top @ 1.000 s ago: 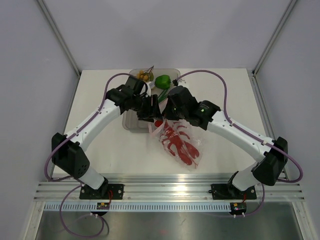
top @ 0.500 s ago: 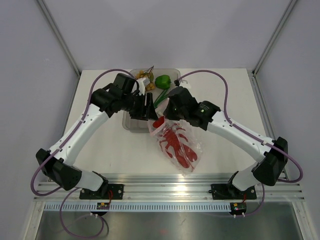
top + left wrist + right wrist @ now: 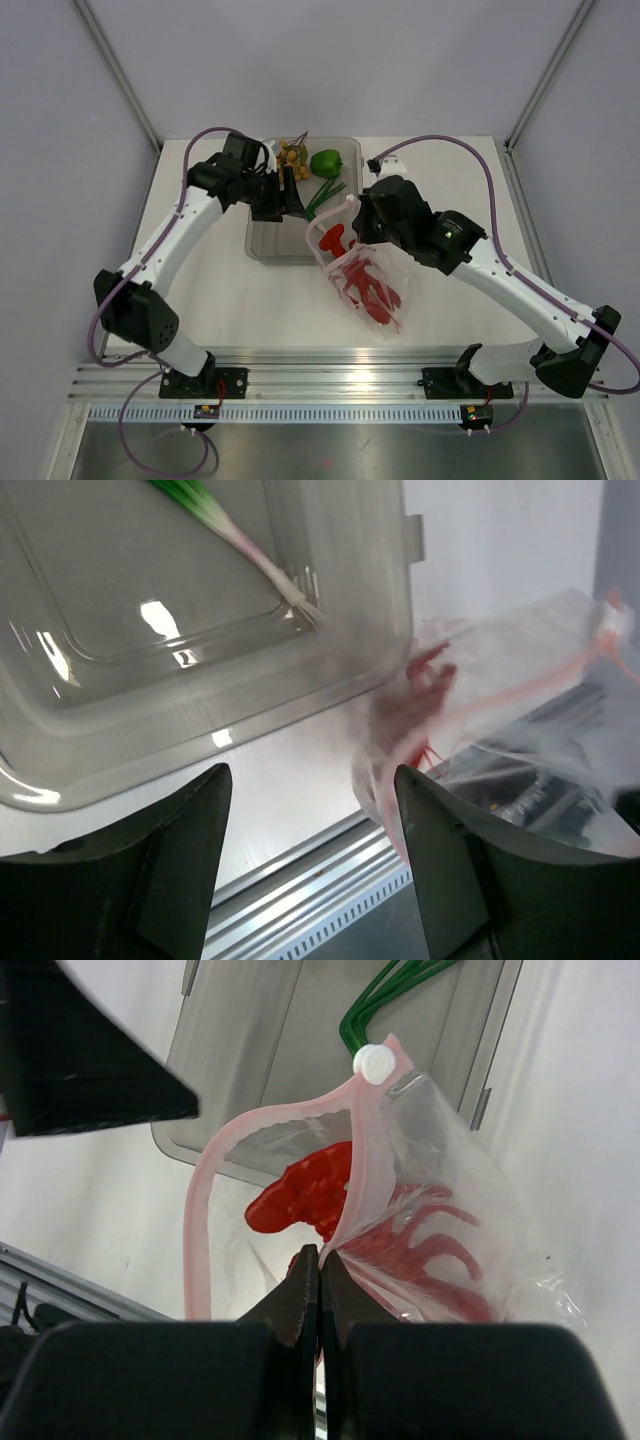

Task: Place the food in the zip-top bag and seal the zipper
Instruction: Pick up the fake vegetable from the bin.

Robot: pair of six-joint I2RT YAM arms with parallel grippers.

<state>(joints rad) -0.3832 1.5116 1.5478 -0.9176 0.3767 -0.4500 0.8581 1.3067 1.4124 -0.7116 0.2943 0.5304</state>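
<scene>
Both arms (image 3: 185, 225) (image 3: 505, 275) inward, zip-top bag (image 3: 375, 290) seemingly aloft

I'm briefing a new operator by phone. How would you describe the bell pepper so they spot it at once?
Find the clear grey tray at the far middle of the table. The bell pepper sits toward its far right corner: a shiny, rounded, bright green lump, unlike the small yellow-tan balls to its left and the thin green stalks lying just in front of it.
</scene>
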